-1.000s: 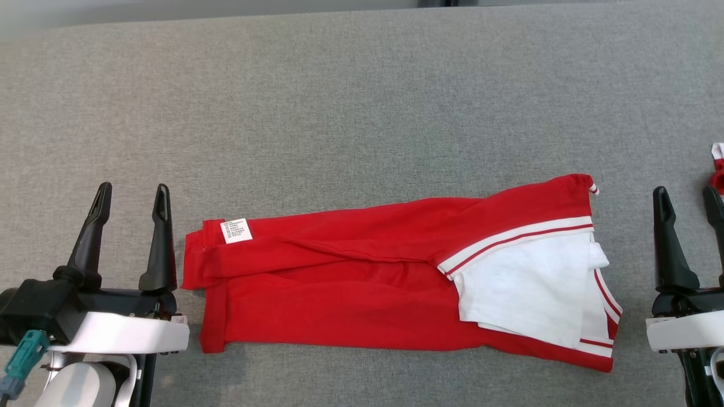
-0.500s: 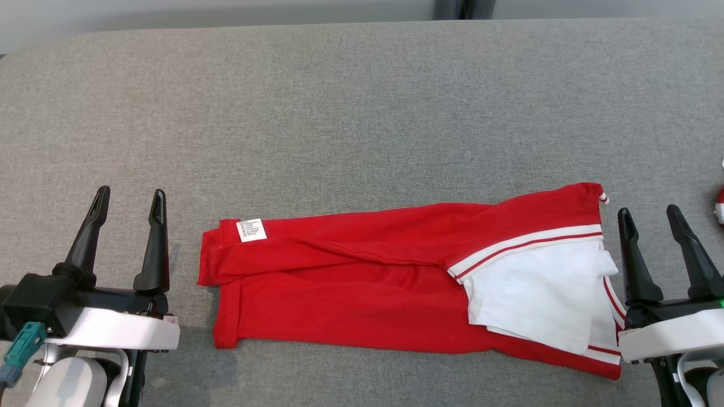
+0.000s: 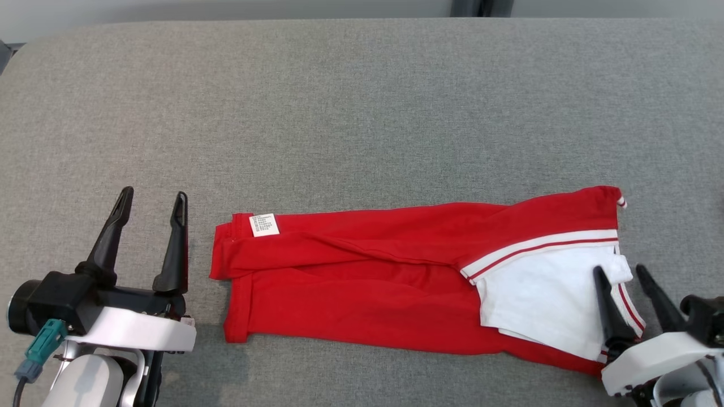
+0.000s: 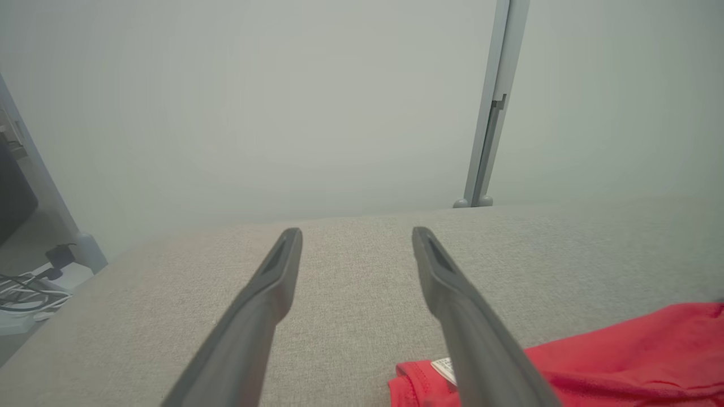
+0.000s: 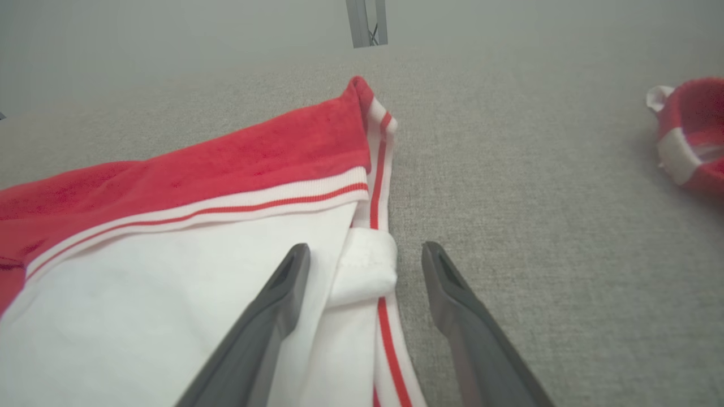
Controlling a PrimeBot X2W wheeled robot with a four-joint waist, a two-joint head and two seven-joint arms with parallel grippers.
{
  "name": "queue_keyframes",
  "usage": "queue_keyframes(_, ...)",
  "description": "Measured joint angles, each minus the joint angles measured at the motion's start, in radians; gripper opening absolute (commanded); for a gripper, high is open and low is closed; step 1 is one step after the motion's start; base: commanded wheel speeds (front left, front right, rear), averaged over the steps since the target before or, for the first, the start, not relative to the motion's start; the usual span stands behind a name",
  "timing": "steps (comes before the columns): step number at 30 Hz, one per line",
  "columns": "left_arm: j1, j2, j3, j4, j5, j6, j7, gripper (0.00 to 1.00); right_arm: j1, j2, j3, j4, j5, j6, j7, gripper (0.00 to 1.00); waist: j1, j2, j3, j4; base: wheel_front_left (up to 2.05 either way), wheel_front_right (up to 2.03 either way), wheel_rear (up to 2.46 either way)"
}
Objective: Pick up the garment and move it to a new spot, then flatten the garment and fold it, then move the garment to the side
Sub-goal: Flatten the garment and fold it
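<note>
Red garment [image 3: 362, 282] flat on grey surface [image 3: 362, 113]

A grey woven fabric surface [image 3: 362, 113] lies under soft, even light; behind it stand a pale plain wall [image 4: 254, 85] and a slim grey metal post [image 4: 492, 113] (cables [image 4: 28, 288] lie low past one corner)

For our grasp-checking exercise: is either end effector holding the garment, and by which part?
Nothing is held. The left end effector stands open beside the garment; the right end effector is open astride its white striped edge.
</note>
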Motion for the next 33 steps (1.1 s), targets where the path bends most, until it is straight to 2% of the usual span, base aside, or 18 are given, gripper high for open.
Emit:
queue_keyframes(8, -0.012, -0.013, 0.0, 0.009, 0.01, -0.013, 0.0, 1.0, -0.054, -0.01, 0.069, 0.16, 0.054, -0.001, -0.018, 1.0, 0.0, 0.0, 0.013, 0.003, 0.0, 0.0, 0.0)
queue_keyframes(9, -0.013, -0.015, 0.001, 0.008, 0.01, -0.013, 0.0, 1.0, -0.062, -0.019, 0.087, 0.169, 0.063, -0.001, -0.019, 0.8, 0.0, 0.0, 0.014, 0.003, 0.0, 0.0, 0.0)
queue_keyframes(10, -0.013, -0.016, 0.002, 0.008, 0.012, -0.015, 0.0, 1.0, -0.077, -0.031, 0.118, 0.183, 0.092, -0.002, -0.025, 0.2, 0.0, 0.0, 0.016, 0.0, 0.0, 0.0, 0.0)
queue_keyframes(11, -0.013, -0.016, 0.003, 0.007, 0.013, -0.015, 0.0, 1.0, -0.084, -0.035, 0.13, 0.19, 0.103, -0.001, -0.028, 0.0, 0.0, 0.0, 0.017, -0.001, 0.0, 0.0, 0.0)
queue_keyframes(18, -0.012, -0.015, 0.009, -0.003, 0.017, -0.008, 0.0, 1.0, -0.105, -0.049, 0.13, 0.222, 0.16, 0.005, -0.074, 0.0, 0.0, 0.0, 0.016, -0.023, 0.0, 0.0, 0.0)
queue_keyframes(26, -0.012, -0.015, 0.0, -0.013, 0.019, -0.006, 0.002, 1.0, -0.092, -0.141, -0.026, 0.236, 0.185, 0.001, -0.109, 0.0, 0.0, 0.0, 0.02, -0.049, 0.0, 0.0, 0.0)
queue_keyframes(33, -0.013, -0.012, -0.004, -0.017, 0.018, 0.0, 0.008, 1.0, -0.084, -0.164, -0.058, 0.192, 0.183, 0.0, -0.09, 0.0, 0.0, 0.0, 0.022, -0.069, 0.0, 0.0, 0.0)
